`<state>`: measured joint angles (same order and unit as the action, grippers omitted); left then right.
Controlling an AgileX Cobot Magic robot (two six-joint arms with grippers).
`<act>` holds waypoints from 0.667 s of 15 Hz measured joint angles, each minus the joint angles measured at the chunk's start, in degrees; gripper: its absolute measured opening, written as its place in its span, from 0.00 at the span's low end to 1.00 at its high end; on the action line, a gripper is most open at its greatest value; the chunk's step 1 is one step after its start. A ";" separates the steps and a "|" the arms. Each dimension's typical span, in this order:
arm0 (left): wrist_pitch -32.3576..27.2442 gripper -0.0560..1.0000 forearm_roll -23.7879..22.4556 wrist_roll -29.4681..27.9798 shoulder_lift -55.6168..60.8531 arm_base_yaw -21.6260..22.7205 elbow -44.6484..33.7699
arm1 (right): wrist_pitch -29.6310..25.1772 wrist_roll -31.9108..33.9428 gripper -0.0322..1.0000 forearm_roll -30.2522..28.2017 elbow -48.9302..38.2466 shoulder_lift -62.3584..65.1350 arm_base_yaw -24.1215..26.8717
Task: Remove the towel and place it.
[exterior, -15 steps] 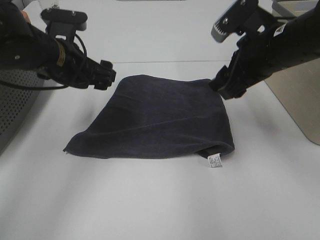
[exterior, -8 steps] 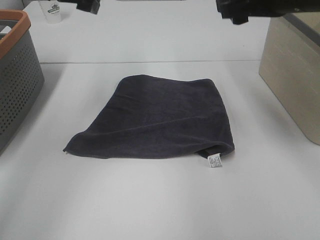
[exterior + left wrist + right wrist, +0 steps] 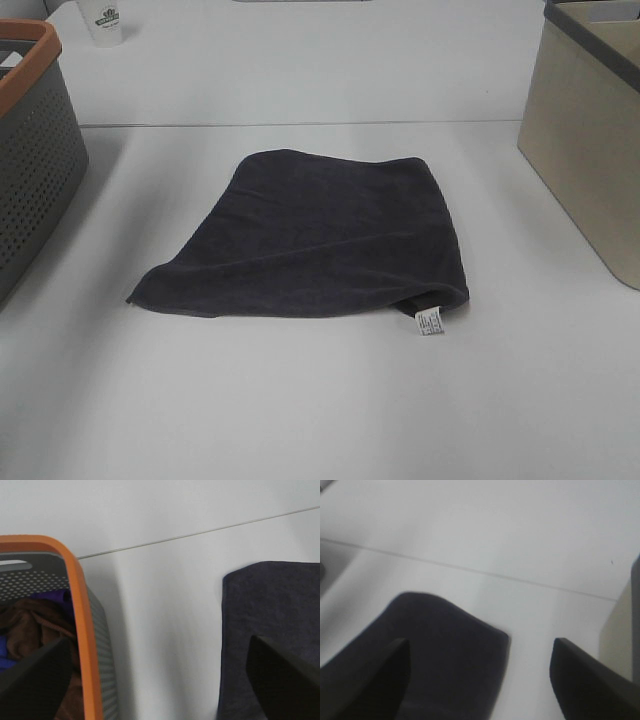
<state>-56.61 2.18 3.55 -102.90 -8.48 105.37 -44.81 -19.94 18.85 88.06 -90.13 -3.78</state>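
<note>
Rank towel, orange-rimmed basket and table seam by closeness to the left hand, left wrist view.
1. The towel, under one finger of the left hand, and the basket, under the other: too close to call.
2. The table seam, beyond both.

A white table carries the dark grey towel flat at its centre, a perforated grey basket at nine o'clock, a beige bin at three, a paper cup at eleven.
</note>
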 joint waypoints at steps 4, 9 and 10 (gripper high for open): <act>-11.63 0.89 5.16 0.00 1.43 6.59 1.38 | -18.79 7.45 0.76 -15.24 6.47 -1.89 0.00; -12.61 0.89 4.07 -1.38 10.83 8.08 -6.30 | -24.98 15.47 0.76 -25.90 6.47 -1.38 0.06; -11.92 0.89 4.01 -1.95 14.21 8.08 -11.63 | -24.87 15.53 0.76 -24.98 5.79 -0.23 0.06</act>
<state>-68.53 6.19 1.60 -88.69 -0.40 93.74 -69.67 -4.41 -6.13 93.85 -90.36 -3.72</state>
